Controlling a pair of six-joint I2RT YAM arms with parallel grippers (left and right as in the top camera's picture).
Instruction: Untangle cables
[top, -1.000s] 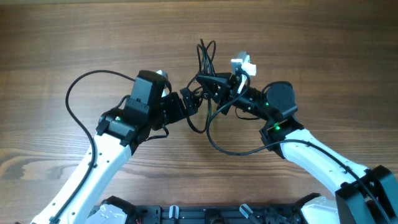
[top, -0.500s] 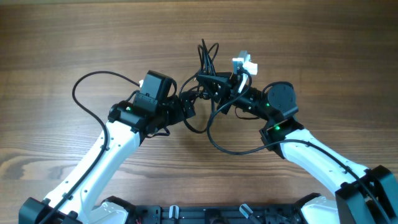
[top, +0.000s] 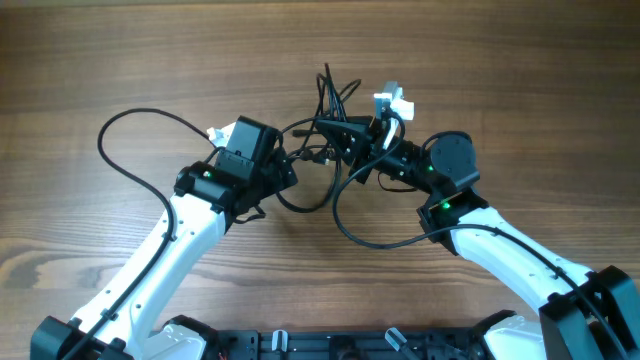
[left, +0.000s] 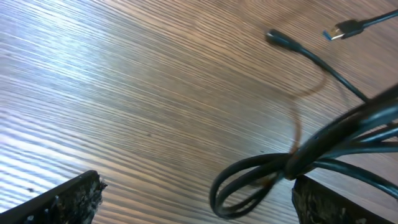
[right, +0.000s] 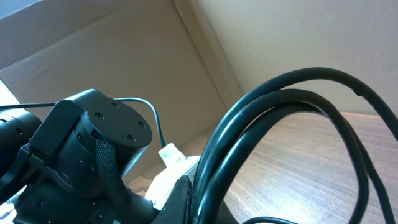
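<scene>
The left gripper (left: 196, 186) stands fully spread with nothing between its fingers (left: 68, 199), low over the wooden table (top: 120, 60) just left of the tangle; the cables (top: 335, 100) hang bunched above mid-table, slack loops spilling from the tangle toward the robot, and a doubled loop (left: 249, 180) hangs just beside the finger nearer the tangle; to do this step well, I judge the left gripper should close on one strand only, just left of the tangle, then draw it slowly away from the tangle while the other arm anchors, easing off if the knot cinches; a USB plug (left: 342, 29) and a second small connector (left: 280, 38) dangle loose in the air at the tangle's left side, so working from a free end looks the safer route; the right gripper (top: 340, 132), just right of the tangle, is clamped closed and appears to pinch a bundle of strands that arches up out of it; which strand crosses over which inside the tangle cannot be made out; overhead, the left fingers hide under the wrist housing, and cords cover the right fingertips.
</scene>
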